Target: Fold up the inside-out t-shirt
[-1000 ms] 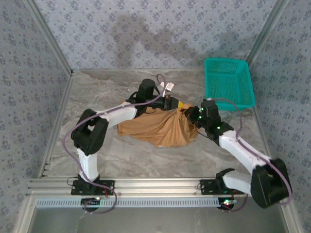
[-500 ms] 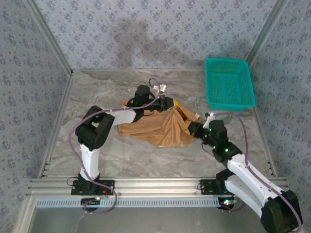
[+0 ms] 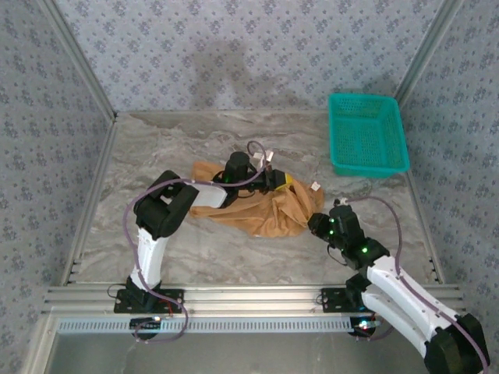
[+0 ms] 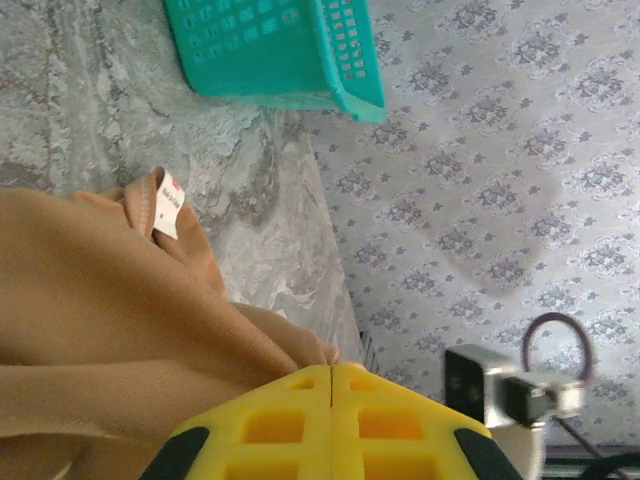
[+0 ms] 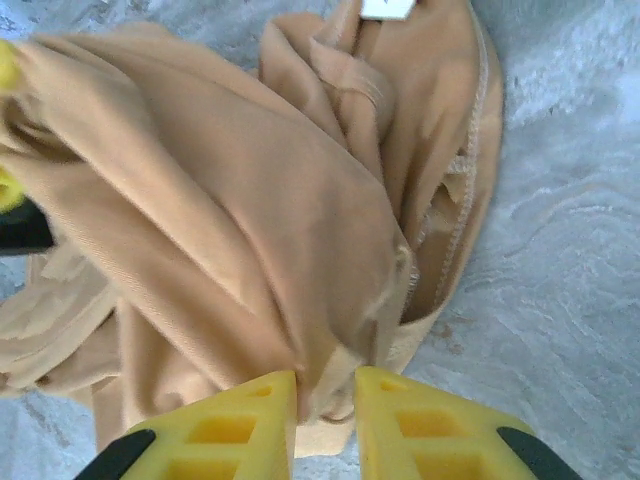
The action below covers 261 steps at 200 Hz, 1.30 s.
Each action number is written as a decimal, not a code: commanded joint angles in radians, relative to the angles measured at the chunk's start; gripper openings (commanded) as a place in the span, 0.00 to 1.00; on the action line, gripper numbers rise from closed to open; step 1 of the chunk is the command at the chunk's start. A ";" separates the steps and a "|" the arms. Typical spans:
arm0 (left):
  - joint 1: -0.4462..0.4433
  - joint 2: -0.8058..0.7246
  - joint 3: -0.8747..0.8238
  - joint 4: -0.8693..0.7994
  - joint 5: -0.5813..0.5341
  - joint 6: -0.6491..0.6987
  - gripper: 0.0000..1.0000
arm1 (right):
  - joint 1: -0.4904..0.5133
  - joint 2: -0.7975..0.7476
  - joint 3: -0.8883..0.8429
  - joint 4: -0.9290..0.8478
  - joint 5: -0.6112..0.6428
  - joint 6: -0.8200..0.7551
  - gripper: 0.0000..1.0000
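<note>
The orange-tan inside-out t-shirt (image 3: 257, 206) lies bunched on the marble table, its white label (image 3: 316, 186) at the right end. My left gripper (image 3: 282, 181) holds up the shirt's upper right part. In the left wrist view its yellow fingertips (image 4: 331, 368) are shut, pinching a fold of the shirt (image 4: 120, 300) near the label (image 4: 167, 205). My right gripper (image 3: 316, 224) is at the shirt's lower right edge. Seen from the right wrist, its fingers (image 5: 326, 385) stand apart with a slack fold of the shirt (image 5: 250, 200) between them, touching only the left finger.
A teal mesh basket (image 3: 366, 144) stands at the back right of the table (image 3: 156, 140), also seen from the left wrist (image 4: 270, 50). Patterned walls close in the back and both sides. Bare marble surrounds the shirt in front and to the left.
The shirt, held up between both grippers a second ago, has sunk lower, but my left gripper still holds part of it above the table. My right gripper pulled back toward the near right; my left gripper lowered and shifted slightly right.
</note>
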 commanded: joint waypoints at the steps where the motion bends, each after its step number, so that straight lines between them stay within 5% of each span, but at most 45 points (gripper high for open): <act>1: -0.017 -0.026 -0.014 0.030 -0.023 0.039 0.00 | 0.011 -0.002 0.107 -0.157 0.039 -0.025 0.14; 26: -0.034 -0.032 -0.008 -0.002 -0.025 0.065 0.00 | 0.033 0.067 0.163 -0.131 0.011 -0.048 0.02; 91: -0.037 -0.051 -0.006 -0.038 -0.021 0.091 0.00 | 0.055 0.431 0.317 -0.050 0.023 -0.179 0.03; 141: -0.039 -0.069 -0.019 -0.054 -0.019 0.108 0.00 | 0.007 0.544 0.364 -0.026 0.082 -0.211 0.04; 185: -0.043 -0.070 -0.015 -0.058 -0.016 0.113 0.00 | -0.011 0.631 0.396 -0.025 0.089 -0.248 0.13; 226: -0.046 -0.075 -0.005 -0.074 -0.013 0.120 0.00 | -0.015 0.686 0.404 -0.013 0.122 -0.254 0.49; 261: -0.051 -0.078 0.003 -0.079 -0.010 0.119 0.00 | -0.030 0.760 0.402 0.031 0.128 -0.250 0.44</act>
